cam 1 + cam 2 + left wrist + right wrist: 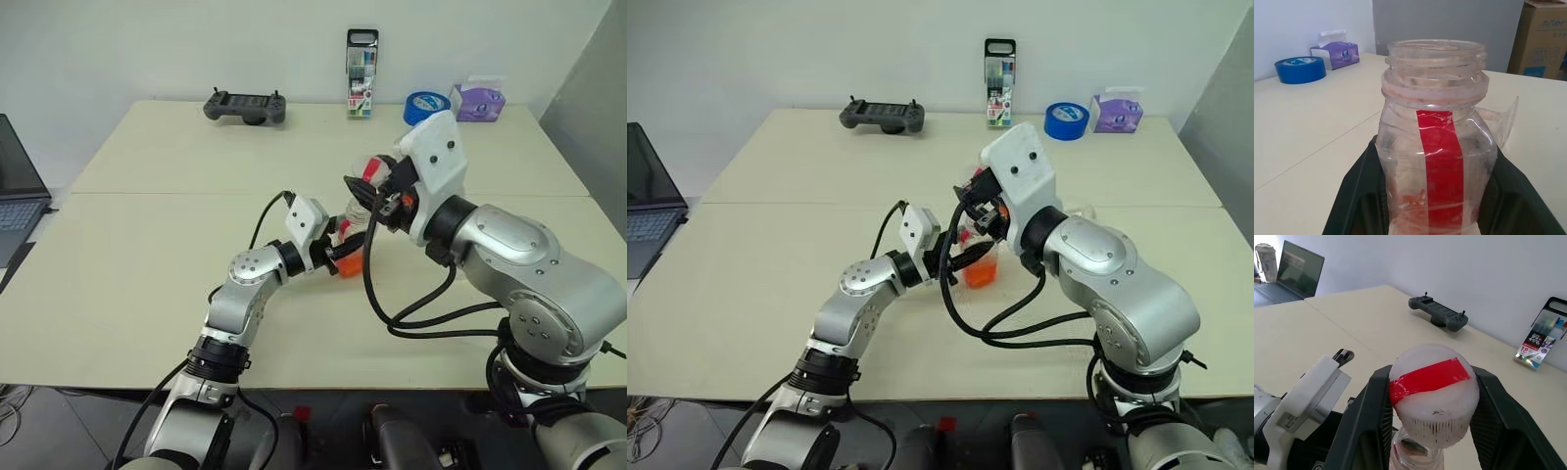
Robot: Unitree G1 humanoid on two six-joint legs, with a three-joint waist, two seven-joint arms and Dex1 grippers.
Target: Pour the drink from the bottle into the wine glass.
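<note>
Tabletop, upright bottle (1436, 161), neck up

bottle (1437, 147): we see its base cut off by the left wrist view's edge, its sides covered by the left gripper's jaws.
wine glass (1501, 117): we see just a foot and stem past the bottle; the bowl is hidden.
laptop (18, 191): cut off by the frame edge.
marker-pen pack (1542, 340): print too small to read.
</note>
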